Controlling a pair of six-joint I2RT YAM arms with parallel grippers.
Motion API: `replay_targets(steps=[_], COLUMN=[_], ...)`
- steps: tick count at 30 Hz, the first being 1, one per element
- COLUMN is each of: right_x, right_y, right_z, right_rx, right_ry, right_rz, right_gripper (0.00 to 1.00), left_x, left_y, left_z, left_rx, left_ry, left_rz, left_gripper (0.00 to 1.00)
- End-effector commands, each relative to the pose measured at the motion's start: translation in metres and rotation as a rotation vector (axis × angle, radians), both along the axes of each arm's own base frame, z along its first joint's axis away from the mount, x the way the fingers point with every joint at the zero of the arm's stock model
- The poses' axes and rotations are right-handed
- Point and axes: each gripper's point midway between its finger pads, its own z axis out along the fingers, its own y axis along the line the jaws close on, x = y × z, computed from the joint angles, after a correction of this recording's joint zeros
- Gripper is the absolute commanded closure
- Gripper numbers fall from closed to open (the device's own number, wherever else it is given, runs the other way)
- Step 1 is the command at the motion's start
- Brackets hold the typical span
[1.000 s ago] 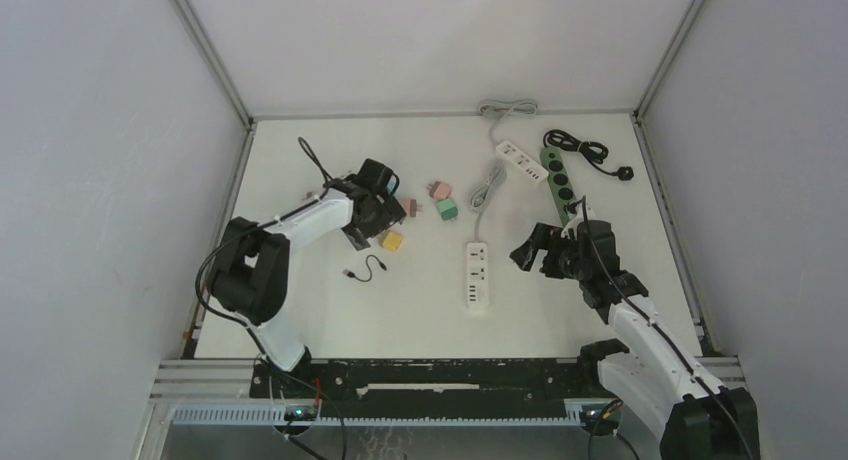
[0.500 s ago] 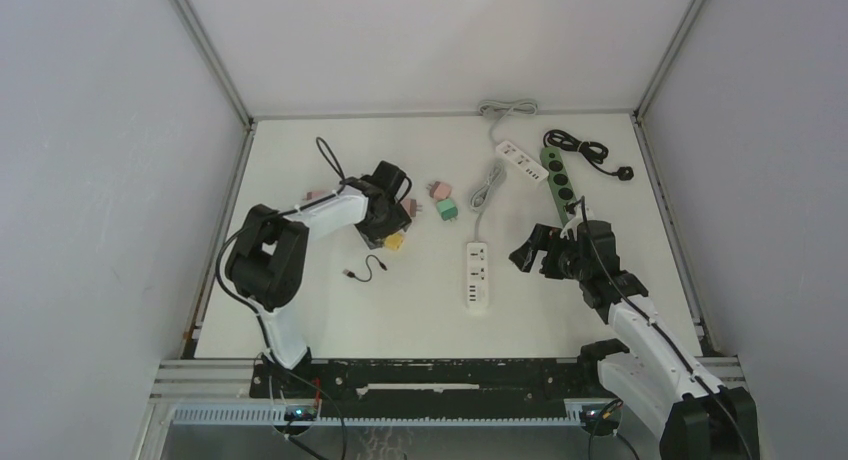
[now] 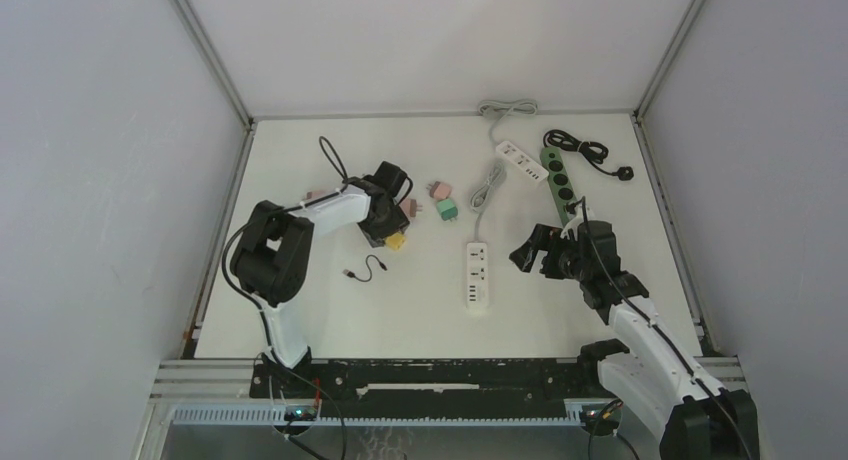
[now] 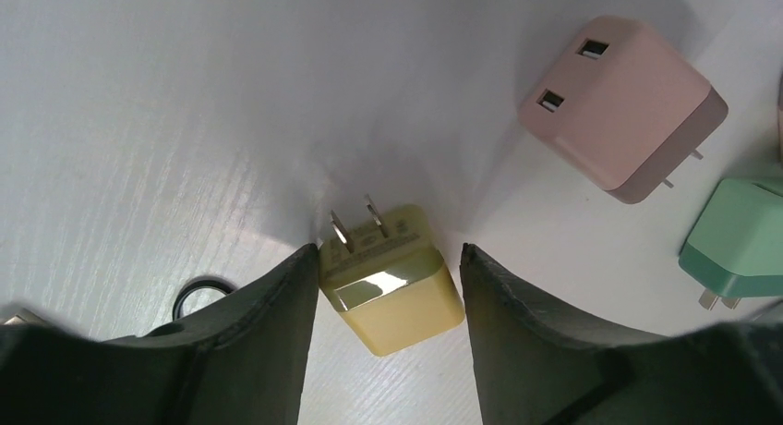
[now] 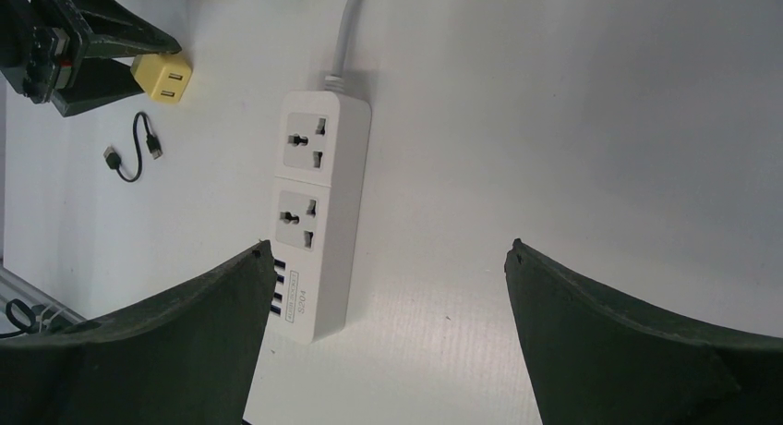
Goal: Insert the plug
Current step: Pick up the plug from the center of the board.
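Between the parted left fingers (image 4: 249,342) lies a glossy yellow two-pronged plug (image 4: 392,286); right fingers (image 5: 166,342) spread wide

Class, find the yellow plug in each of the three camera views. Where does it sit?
Top external: the yellow plug lies left of centre.
Left wrist: lower centre, prongs pointing up.
Right wrist: upper left.
Shared landmark: the short black cable beside it, also seen from the left wrist and the right wrist.
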Motion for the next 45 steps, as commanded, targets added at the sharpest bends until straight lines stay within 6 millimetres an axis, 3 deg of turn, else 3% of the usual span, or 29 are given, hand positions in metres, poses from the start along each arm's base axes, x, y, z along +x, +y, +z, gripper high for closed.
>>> replay_targets(steps=[1, 13, 25, 35, 45], right_x=[0.003, 0.009, 0.013, 0.016, 0.016], right_y=[0.000, 0.004, 0.022, 0.064, 0.097], right_z=[0.008, 0.033, 0.058, 0.097, 0.139], right_rx=[-0.002, 0.029, 0.117, 0.180, 0.241], right_ry=[-0.046, -0.102, -0.141, -0.265, -0.432], right_rz=[0.014, 0.015, 0.007, -0.019, -0.033], right_gripper=[0.00, 0.00, 0.00, 0.00, 0.00], left_x=[0.015, 0.010, -0.001, -0.015, -0.029], left_y=[0.001, -0.002, -0.012, -0.032, -0.048], left_z=[0.005, -0.013, -0.007, 0.039, 0.101], left_rx=[0.002, -0.015, -0.113, -0.320, -0.557], left_ry=[-0.042, -0.020, -0.051, -0.142, -0.251], left_rz=[0.000, -0.030, -0.063, -0.059, -0.021], left_gripper=[0.39, 0.41, 0.62, 0.62, 0.65])
